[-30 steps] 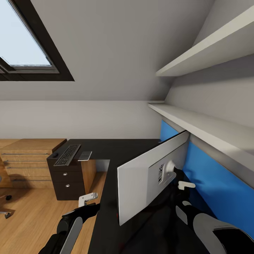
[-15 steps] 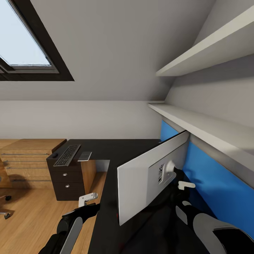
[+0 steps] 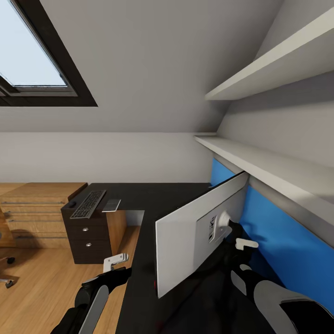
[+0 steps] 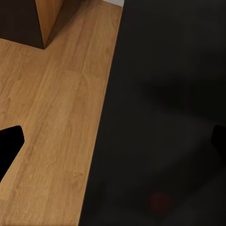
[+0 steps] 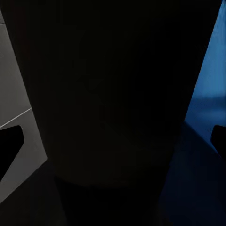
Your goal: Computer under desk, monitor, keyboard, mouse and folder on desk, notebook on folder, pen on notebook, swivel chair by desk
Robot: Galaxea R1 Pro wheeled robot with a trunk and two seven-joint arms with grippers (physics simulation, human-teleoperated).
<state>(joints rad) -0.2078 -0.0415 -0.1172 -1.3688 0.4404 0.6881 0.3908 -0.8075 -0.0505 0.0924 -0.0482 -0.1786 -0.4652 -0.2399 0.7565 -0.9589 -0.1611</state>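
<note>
The wide flat monitor (image 3: pixel 185 241) stands on the glossy black surface (image 3: pixel 139 260) with its pale grey back toward the camera, at about 4 o'clock in the head view, tilted and just in front of the long blue wall panel (image 3: pixel 278 232). The right claw (image 3: pixel 245 243) sits behind the monitor, near the round mount at its back; whether its white fingers are parted or shut on anything cannot be told. The left claw (image 3: pixel 116 260) hangs at 7 o'clock, off the near edge of the surface and over the light wooden floor (image 3: pixel 41 287), with nothing in it; its fingers look parted in the left wrist view. Far off at 9 o'clock the flat dark-keyed keyboard (image 3: pixel 88 204) lies on the surface above the black drawer unit (image 3: pixel 86 236). A thin grey rectangular notebook (image 3: pixel 112 205) lies just beside it, and a small dark domed mouse (image 3: pixel 72 203) lies on its other side. A light wooden dresser (image 3: pixel 32 208) stands beyond.
</note>
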